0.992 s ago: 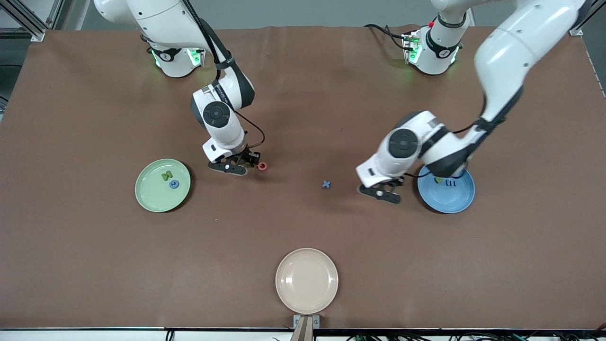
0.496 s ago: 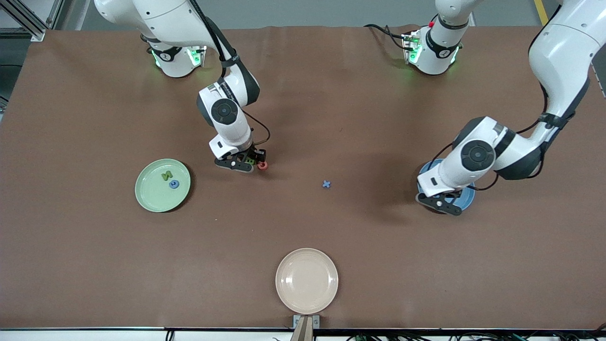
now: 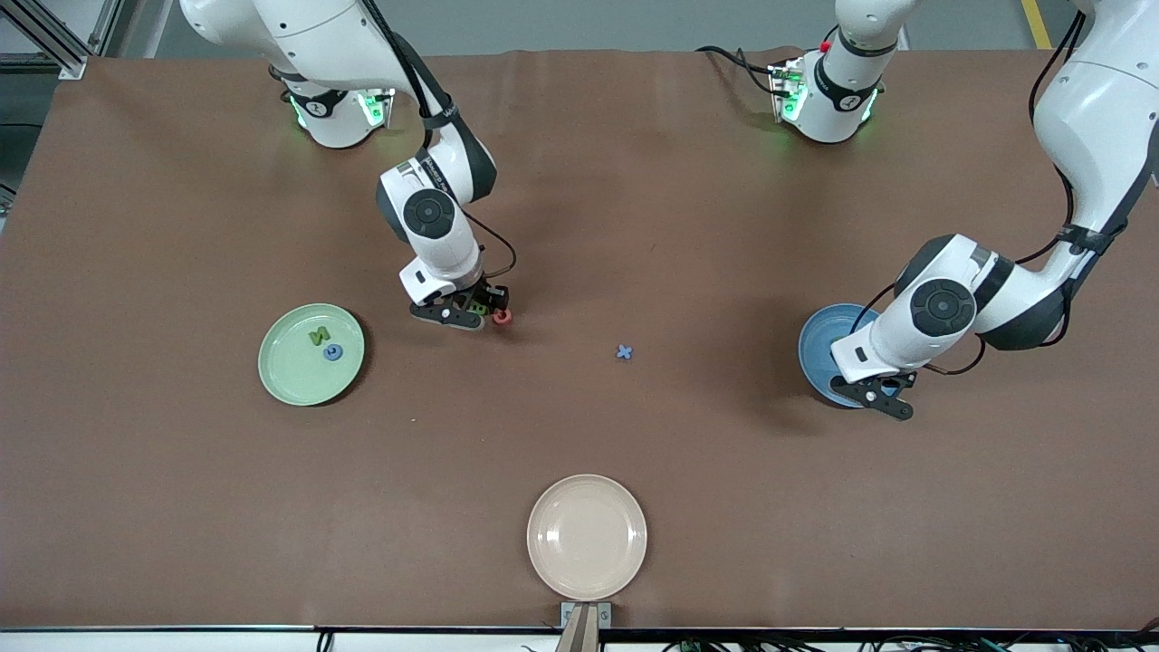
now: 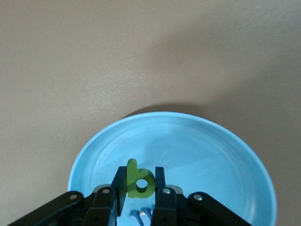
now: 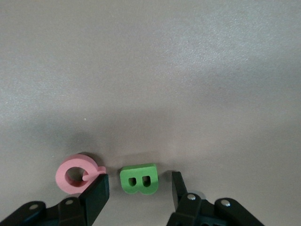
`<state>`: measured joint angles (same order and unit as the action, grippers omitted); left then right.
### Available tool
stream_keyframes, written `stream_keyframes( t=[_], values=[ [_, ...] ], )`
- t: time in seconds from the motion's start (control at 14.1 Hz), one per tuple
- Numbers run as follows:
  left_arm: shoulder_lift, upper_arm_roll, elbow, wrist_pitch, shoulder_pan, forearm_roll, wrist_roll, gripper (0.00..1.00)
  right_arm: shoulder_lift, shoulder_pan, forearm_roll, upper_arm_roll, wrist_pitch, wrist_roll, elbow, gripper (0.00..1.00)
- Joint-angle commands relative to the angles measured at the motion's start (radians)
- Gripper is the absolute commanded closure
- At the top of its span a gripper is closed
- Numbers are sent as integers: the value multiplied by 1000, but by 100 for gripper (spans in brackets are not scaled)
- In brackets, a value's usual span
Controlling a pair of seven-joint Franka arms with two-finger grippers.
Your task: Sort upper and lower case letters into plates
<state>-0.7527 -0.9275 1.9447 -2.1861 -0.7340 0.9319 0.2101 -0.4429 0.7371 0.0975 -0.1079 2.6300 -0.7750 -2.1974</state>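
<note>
- I see the green plate [image 3: 311,354] toward the right arm's end of the table, with a green letter [image 3: 318,336] and a blue letter [image 3: 333,352] lying in it, close together.
- My right gripper [image 3: 468,311] is low at the table, nearer the middle than the green plate. In the right wrist view its jaws stand apart with a green block letter B [image 5: 138,179] between the fingers [image 5: 96,193]; I see a gap on each side of the B, so nothing is gripped.
- A pink ring-shaped letter [image 5: 76,173] lies just beside the B, outside the jaws and touching one finger as far as I can tell; from the front it shows at the gripper's edge [image 3: 502,317].
- A small blue cross-shaped letter [image 3: 624,351] lies alone near the middle of the table.
- The beige plate [image 3: 587,537] sits at the table edge nearest the front camera, about midway along it.
- The blue plate [image 3: 824,344] lies toward the left arm's end of the table.
- My left gripper [image 3: 880,391] hangs over the blue plate's edge nearest the front camera. In the left wrist view its jaws are clamped on a small lime-green letter b [image 4: 138,182], held above the plate [image 4: 211,155].
</note>
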Motion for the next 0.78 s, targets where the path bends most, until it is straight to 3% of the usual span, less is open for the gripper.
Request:
stream_keyframes(
  t=[0.0,0.21,0.35,0.43,0.5,0.57,0.71],
  values=[
    [-5,22,5,-35,-1,22,-32,92,-10,-2,-9,-10,15,-6,-10,37],
    [-7,44,6,-55,-1,27,-49,91,-11,-7,-10,-13,19,-4,-18,37],
    [-8,46,6,-57,-1,27,-63,85,-11,-13,-18,-13,19,-3,-21,37],
    [-7,46,6,-57,-1,27,-61,74,-10,-19,-27,-13,19,-3,-21,37],
    [-5,44,5,-57,-1,25,-57,45,-10,-22,-28,-13,19,-3,-21,37],
    [-1,44,5,-57,1,25,-58,4,-10,-22,-32,-13,18,-3,-21,40],
    [9,20,2,-43,2,15,-28,0,-10,-21,-32,-13,16,-3,-21,61]
  ],
)
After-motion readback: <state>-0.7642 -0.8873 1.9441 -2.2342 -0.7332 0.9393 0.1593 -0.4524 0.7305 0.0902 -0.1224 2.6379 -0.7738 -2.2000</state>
